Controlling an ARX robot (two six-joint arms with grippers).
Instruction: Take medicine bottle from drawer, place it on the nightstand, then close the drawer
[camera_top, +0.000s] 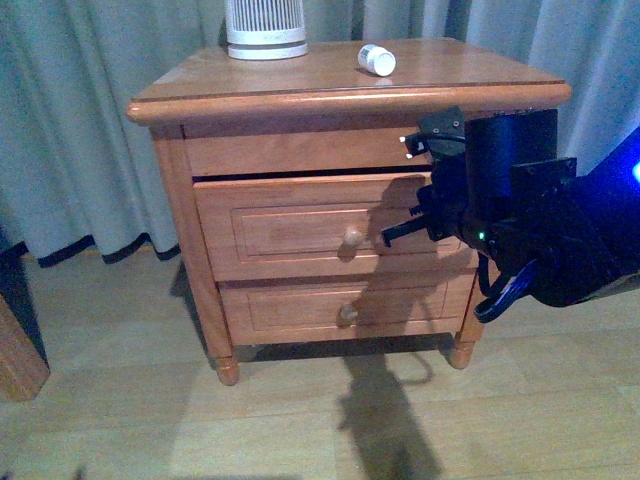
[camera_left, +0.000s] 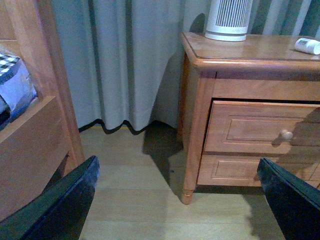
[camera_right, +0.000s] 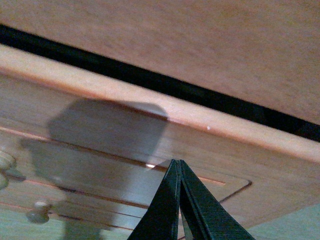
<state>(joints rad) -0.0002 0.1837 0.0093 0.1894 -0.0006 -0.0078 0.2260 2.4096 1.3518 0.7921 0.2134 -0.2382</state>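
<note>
Bottle: small, white, lying on its side on the nightstand top, slightly right of the middle, toward the back, touching nothing else. Also showing in the left wrist view.

Drawer: upper of two, standing slightly out from the cabinet front, a dark gap showing along its upper edge. Round knob sitting at the centre of the panel. Lower drawer sitting flush beneath.

Right gripper: black, hanging in front of the drawer's right half, just beside the panel and right of the knob; whether it is touching the wood cannot be told. In the right wrist view the jaws are lying pressed together, holding nothing.

Left gripper: jaws standing wide, holding nothing, well off the nightstand's left side, above the floor.

White ribbed device: standing upright at the back of the top, left of the bottle and apart from it.

Grey curtain: hanging behind the nightstand.

Wooden bed frame: standing at the edge of the left wrist view, checked bedding lying in it.
</note>
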